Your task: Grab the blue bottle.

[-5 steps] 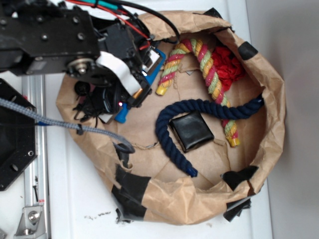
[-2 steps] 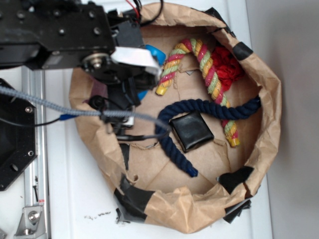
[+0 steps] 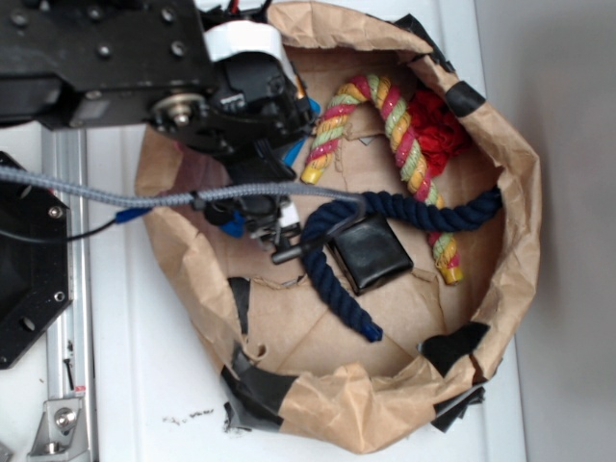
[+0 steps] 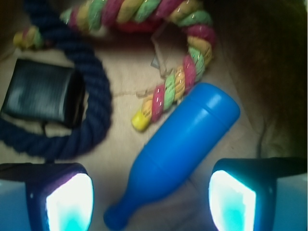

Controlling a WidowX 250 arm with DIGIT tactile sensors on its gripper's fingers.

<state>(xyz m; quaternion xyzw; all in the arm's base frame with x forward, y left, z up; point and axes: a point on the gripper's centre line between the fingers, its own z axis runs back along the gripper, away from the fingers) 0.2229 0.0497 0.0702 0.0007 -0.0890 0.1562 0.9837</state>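
Blue bottle (image 4: 179, 147) between open tool (image 4: 151, 199) fingers

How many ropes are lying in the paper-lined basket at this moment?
2. The navy rope curves across the middle, around the black pouch. The multicolored rope arches along the far side, over the red cloth. The arm hides the left part, so another could be hidden.

Blue bottle (image 4: 180, 147) lying flat on brown paper floor (image 4: 130, 108), tilted, base toward upper right, narrow neck toward bottom edge. Gripper (image 4: 151, 199) spread wide, one glowing pad (image 4: 70, 202) at lower left, the other at lower right, neck end between them, not touching either. Multicoloured rope (image 4: 178, 79) arcing along top edge, its yellow tip just beside bottle body. Navy rope (image 4: 91, 103) curving around black pouch (image 4: 41, 91) at left edge.
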